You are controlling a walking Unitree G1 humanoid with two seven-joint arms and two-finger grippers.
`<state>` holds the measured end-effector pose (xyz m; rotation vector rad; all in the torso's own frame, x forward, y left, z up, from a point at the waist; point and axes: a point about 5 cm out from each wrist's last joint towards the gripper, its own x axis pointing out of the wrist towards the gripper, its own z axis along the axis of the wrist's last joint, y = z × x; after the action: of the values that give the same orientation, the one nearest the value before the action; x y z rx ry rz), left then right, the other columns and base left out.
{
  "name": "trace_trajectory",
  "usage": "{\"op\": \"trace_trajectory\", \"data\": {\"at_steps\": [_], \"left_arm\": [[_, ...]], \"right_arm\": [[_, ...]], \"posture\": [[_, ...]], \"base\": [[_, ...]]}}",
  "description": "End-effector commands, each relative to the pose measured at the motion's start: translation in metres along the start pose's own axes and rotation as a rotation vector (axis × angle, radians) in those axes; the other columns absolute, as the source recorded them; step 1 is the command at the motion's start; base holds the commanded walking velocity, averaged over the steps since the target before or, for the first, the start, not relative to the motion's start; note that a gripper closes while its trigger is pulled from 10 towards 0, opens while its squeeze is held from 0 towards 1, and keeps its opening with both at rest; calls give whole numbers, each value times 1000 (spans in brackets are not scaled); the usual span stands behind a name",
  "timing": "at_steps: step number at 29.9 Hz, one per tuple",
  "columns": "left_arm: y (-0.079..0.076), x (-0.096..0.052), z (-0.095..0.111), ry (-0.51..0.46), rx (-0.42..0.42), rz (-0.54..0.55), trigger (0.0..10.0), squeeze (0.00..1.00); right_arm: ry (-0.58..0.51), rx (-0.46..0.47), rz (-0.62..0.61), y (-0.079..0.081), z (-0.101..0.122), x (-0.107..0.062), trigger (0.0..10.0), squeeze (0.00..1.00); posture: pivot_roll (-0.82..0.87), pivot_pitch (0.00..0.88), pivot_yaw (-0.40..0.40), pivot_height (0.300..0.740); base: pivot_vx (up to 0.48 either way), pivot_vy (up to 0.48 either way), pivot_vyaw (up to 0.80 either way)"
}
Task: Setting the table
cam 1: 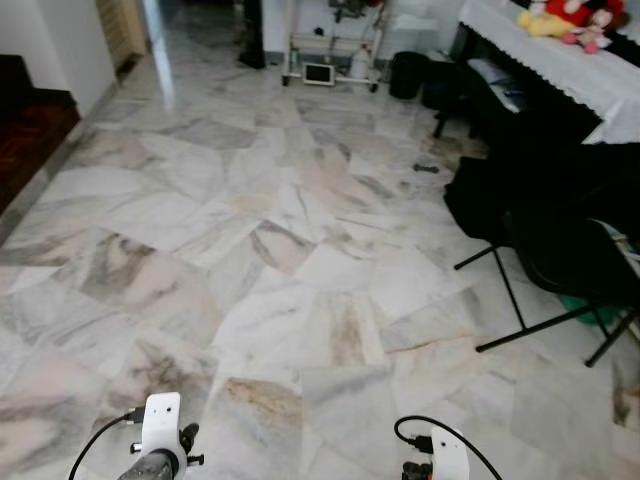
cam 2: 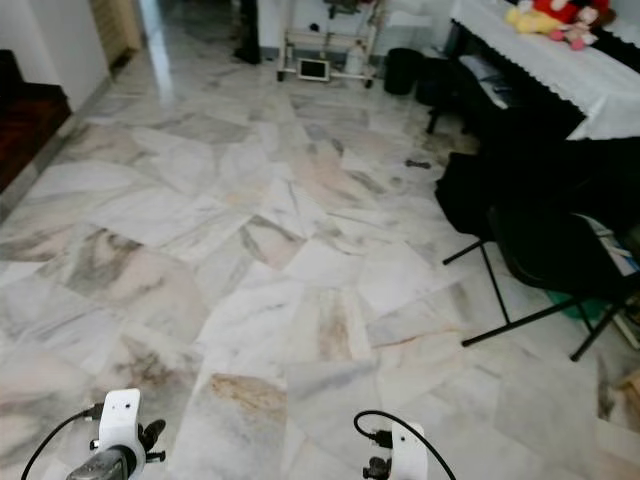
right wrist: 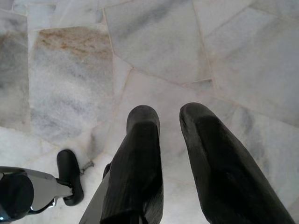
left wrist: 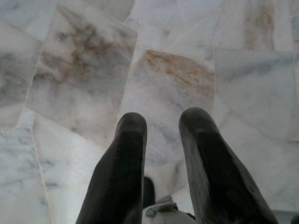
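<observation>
A table with a white lace cloth stands at the far right, with soft toys lying on it. Both arms hang low over the marble floor; their white wrist mounts sit at the bottom edge, left and right. In the left wrist view my left gripper is open, with only floor tiles between its black fingers. My right gripper is open too and holds nothing. No tableware is in sight.
A black folding chair draped with dark cloth stands at the right, in front of the table. At the back are a white wheeled cart and a black bin. A dark wooden step borders the left. The marble floor stretches ahead.
</observation>
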<state>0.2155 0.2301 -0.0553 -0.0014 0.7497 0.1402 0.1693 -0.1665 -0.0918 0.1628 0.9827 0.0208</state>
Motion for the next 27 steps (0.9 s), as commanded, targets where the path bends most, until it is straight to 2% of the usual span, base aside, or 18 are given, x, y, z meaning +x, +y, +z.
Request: {"op": "trace_trajectory", "data": {"at_steps": [1, 12, 15, 18, 27], "left_arm": [[1, 0, -3, 21, 3, 0, 10000, 0], [1, -2, -8, 44, 38, 2, 10000, 0], [2, -2, -8, 44, 63, 9, 10000, 0], [2, -2, -8, 47, 50, 13, 10000, 0], [2, -2, -11, 59, 50, 12, 10000, 0]], "right_arm": [[1, 2, -11, -3, 0, -1, 10000, 0], [7, -3, -13, -5, -1, -1, 10000, 0], [7, -6, -13, -5, -1, -1, 10000, 0], [7, -8, -12, -5, 0, -1, 10000, 0], [9, -12, -10, -3, 0, 0, 10000, 0]], "posture": [[232, 0, -107, 740], [234, 0, -107, 740], [231, 0, -106, 740], [232, 0, -106, 740], [235, 0, -105, 740]], "base": [[0, 0, -788], [0, 0, -787], [0, -480, -783], [0, -370, -788], [0, 0, -787]]}}
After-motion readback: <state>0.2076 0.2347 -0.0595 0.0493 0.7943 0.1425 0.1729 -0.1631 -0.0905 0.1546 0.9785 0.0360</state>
